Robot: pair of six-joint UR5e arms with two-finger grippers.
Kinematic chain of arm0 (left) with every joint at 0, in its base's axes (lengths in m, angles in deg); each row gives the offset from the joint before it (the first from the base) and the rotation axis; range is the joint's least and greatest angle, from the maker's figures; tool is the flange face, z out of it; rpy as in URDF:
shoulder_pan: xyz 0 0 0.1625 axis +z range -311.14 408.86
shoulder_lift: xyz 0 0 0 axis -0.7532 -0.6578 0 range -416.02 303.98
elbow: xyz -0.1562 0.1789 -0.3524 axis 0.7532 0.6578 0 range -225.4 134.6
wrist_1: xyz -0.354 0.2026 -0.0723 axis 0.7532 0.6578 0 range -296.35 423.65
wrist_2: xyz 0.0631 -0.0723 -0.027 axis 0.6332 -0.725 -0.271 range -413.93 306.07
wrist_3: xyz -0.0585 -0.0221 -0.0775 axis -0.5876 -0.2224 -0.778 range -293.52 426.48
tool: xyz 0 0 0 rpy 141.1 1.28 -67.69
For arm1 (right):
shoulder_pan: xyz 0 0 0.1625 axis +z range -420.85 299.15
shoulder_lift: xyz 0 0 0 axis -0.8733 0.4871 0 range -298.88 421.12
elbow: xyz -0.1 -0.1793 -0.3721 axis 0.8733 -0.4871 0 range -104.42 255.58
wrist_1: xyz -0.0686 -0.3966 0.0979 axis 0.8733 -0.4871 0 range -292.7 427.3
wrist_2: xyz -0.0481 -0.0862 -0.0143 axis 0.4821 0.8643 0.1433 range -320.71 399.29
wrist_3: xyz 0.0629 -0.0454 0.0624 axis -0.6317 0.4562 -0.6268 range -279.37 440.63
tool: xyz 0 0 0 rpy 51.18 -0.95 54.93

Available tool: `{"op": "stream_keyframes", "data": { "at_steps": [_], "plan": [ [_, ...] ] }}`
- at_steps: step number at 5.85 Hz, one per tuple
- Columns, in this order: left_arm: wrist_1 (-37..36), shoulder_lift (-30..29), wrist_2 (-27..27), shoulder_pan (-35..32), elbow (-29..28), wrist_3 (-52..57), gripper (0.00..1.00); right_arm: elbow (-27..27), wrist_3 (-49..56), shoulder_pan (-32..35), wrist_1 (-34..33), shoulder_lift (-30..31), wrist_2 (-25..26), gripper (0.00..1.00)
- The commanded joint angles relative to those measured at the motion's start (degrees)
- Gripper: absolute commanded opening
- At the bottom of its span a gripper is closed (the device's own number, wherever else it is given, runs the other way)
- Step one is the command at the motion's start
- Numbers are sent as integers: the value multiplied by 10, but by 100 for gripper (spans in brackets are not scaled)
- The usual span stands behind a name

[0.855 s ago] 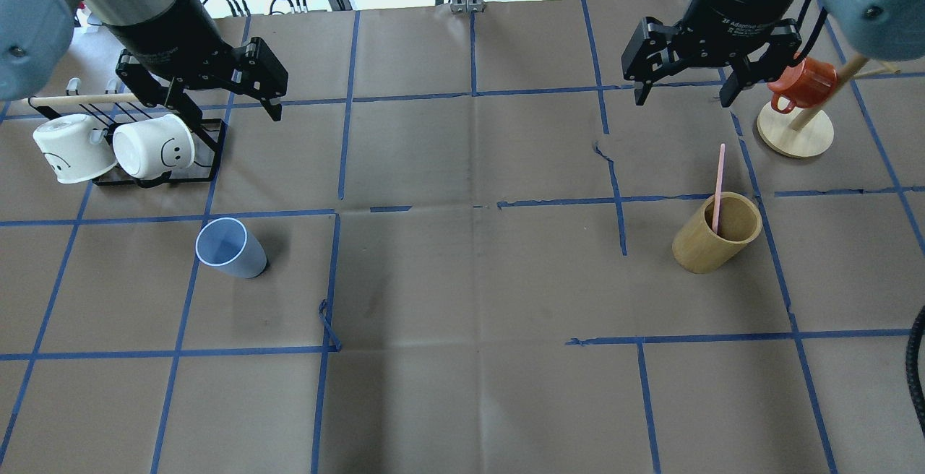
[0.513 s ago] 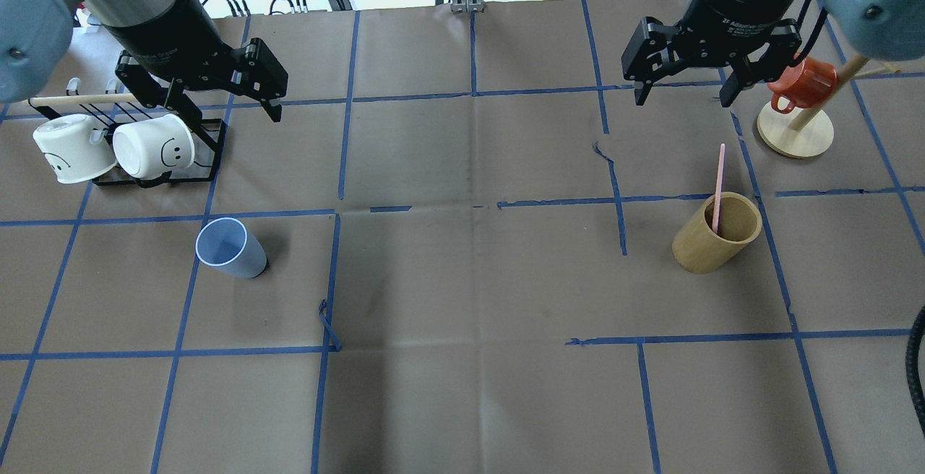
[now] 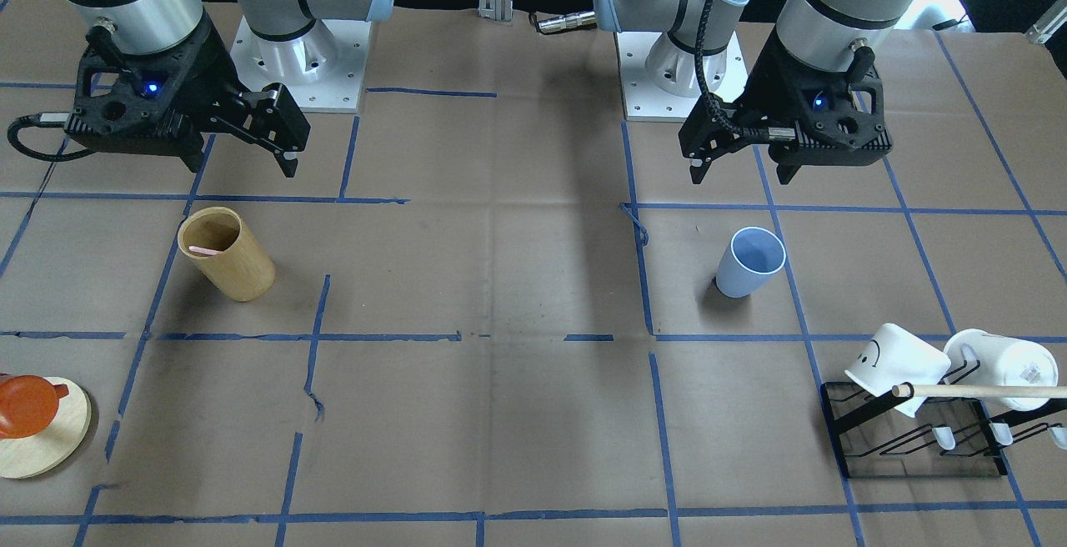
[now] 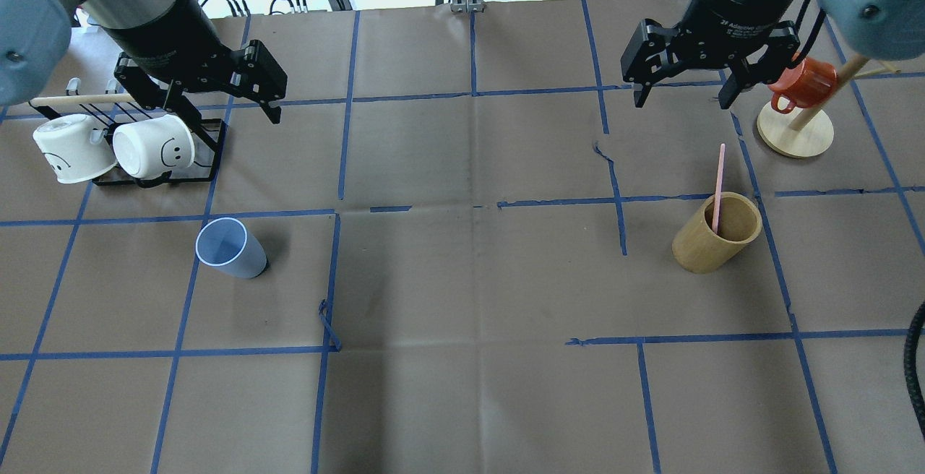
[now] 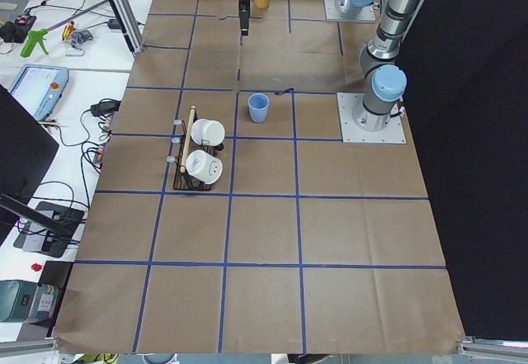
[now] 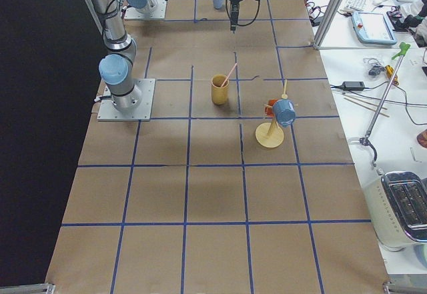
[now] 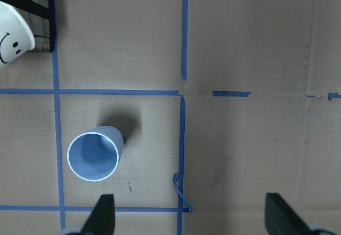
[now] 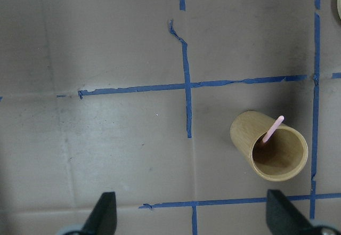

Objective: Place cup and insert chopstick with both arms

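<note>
Overhead arrangement, read from left to right across the table (image 4: 462, 279), covered in brown paper and gridded with blue tape (image 4: 405, 97).

Far left: black wire rack (image 3: 917, 472) carrying two white mugs (image 4: 153, 147) on their sides, a smiley face on each, with a wooden dowel (image 4: 79, 100) across the top.

Just right of the rack: left gripper (image 7: 192, 216), raised above the table, jaws spread wide, nothing between them.

Lower in the view: blue cup (image 4: 230, 248), upright on the paper, mouth up, inside one taped square. Clear of the gripper and touched by neither finger. In the left wrist view, low and left in the frame, just above the fingertip (image 7: 104, 216) at lower left and outside the gap between the two tips.

Centre: loose tape end (image 4: 329, 326), curled up off the paper.

Right of centre: bamboo holder (image 4: 712, 243), upright, with the pink chopstick (image 4: 717, 185) leaning inside, upper end out past the rim.

Higher in the view: right gripper (image 4: 682, 102), also raised, jaws wide apart and empty. Chopstick apart from both fingers. In the right wrist view, holder and chopstick on the right side of the frame, above the fingertip at lower right.

Far right: red mug (image 4: 802, 84) hung on a wooden mug tree (image 4: 795, 138) with a round base.
</note>
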Motion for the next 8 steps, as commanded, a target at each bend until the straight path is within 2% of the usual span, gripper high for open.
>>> {"op": "stream_keyframes", "data": {
  "at_steps": [1, 4, 6, 8],
  "plan": [
    [0, 3, 1, -1, 3, 0, 99, -1, -1, 0, 0, 0, 1, 100],
    [2, 7, 2, 3, 5, 4, 99, -1, -1, 0, 0, 0, 1, 100],
    [0, 17, 5, 11, 52, 9, 99, 0, 0, 0, 0, -1, 1, 100],
    [-12, 7, 6, 62, 97, 99, 98, 0, 7, 0, -1, -4, 2, 100]
  ]
}}
